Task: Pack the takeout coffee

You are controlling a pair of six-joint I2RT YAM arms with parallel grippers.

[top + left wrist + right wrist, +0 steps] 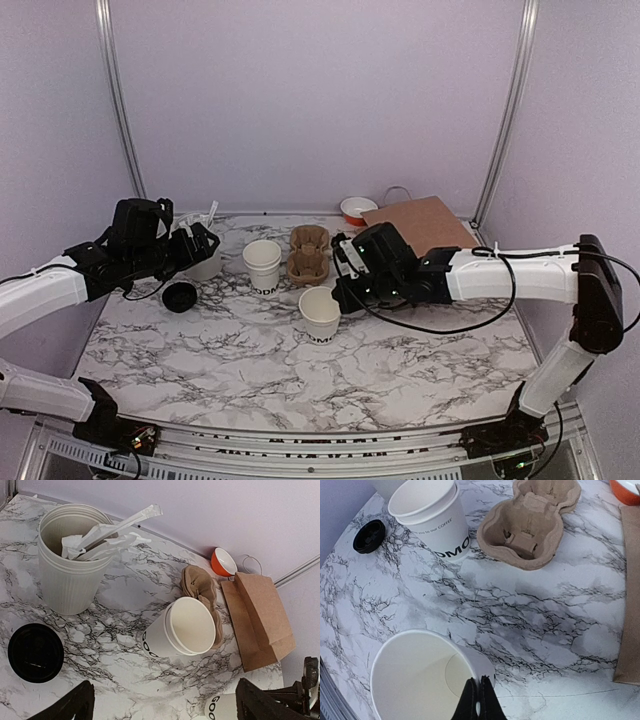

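The cup (320, 315) stands open and lidless on the table (300, 400), near the middle and nearest the arms. The right pincer (479, 700) is pressed together on its rim, apparently one finger inside the wall and one outside, probably to steady or carry it. Its black lid (180, 296) lies flat well to the left. The left pincer (203, 243) hangs spread near it, beside the canister (70, 565), likely ready to fetch it. A second cup (262, 265) stands just beside the tray (308, 252). The bag (420, 222) lies flat behind, next to a bowl (357, 209).
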